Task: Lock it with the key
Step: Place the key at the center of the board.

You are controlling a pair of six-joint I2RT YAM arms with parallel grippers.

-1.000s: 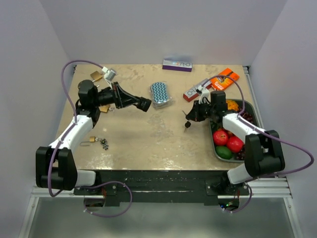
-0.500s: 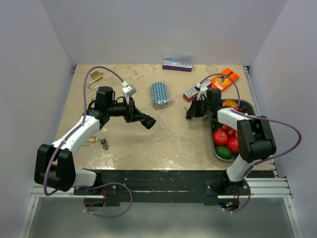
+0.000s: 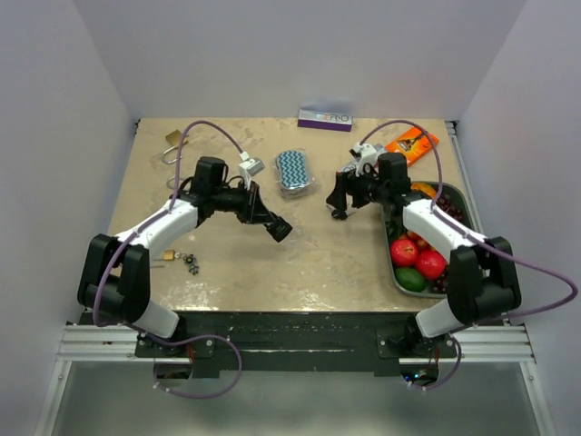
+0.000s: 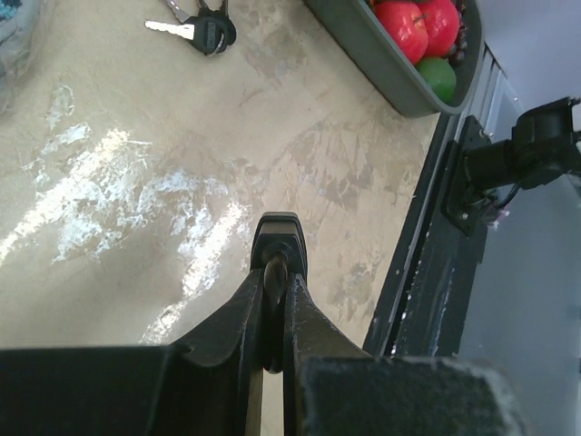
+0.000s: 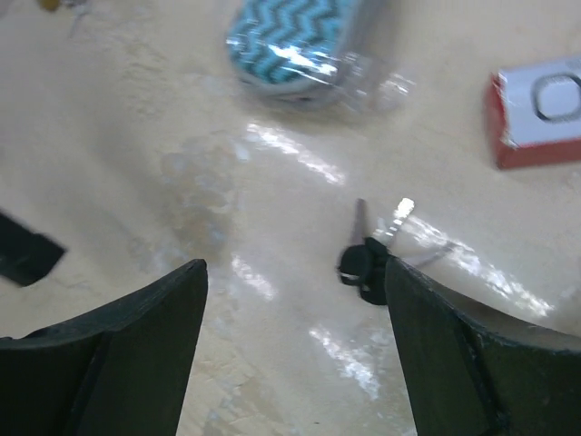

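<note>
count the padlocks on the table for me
3. One padlock lies near the far left corner of the table; a smaller padlock lies nearer the arm bases, left side. The left arm partly hides another.

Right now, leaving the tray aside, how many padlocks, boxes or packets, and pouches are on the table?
Padlocks: 3 (large padlock, middle padlock, small padlock)
Boxes or packets: 3 (purple box, orange packet, red and white box)
Pouches: 1 (chevron pouch)
Total: 7
</note>
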